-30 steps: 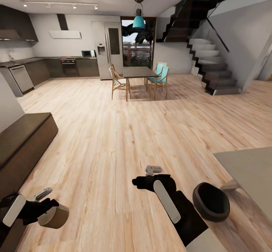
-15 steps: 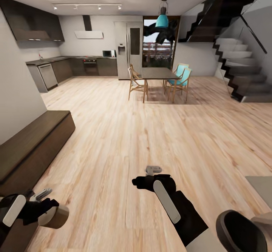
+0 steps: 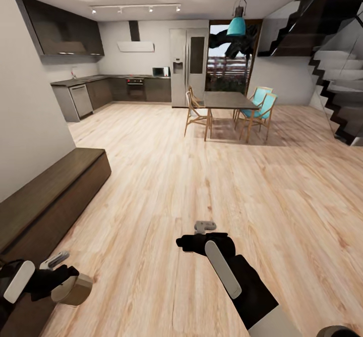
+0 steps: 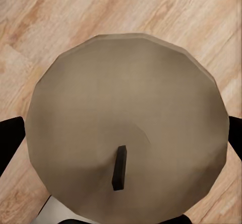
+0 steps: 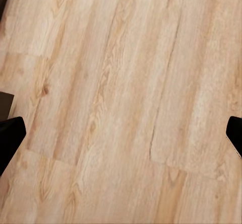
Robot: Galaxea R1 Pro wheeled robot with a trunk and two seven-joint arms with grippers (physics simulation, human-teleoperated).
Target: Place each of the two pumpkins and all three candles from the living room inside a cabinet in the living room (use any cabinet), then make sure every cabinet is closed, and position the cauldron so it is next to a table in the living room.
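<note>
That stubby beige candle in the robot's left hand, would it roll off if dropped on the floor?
Probably, if it lands sideways: the candle is a smooth round cylinder. On its wide flat end it should stand steadily, being short and broad. It looks rigid, and the left gripper holds it without visible squashing.

Long dark-brown wooden cabinet (image 3: 48, 195) along the left wall. Stubby beige candle (image 3: 73, 290) just before its near end, over pale plank floor (image 3: 166, 185). Dark dining table (image 3: 229, 100) far ahead, wooden chairs (image 3: 197, 111) on both sides; dark kitchen counter (image 3: 91, 80) behind at left.

View swung left, cauldron (image 3: 337, 332) nearly out
</note>
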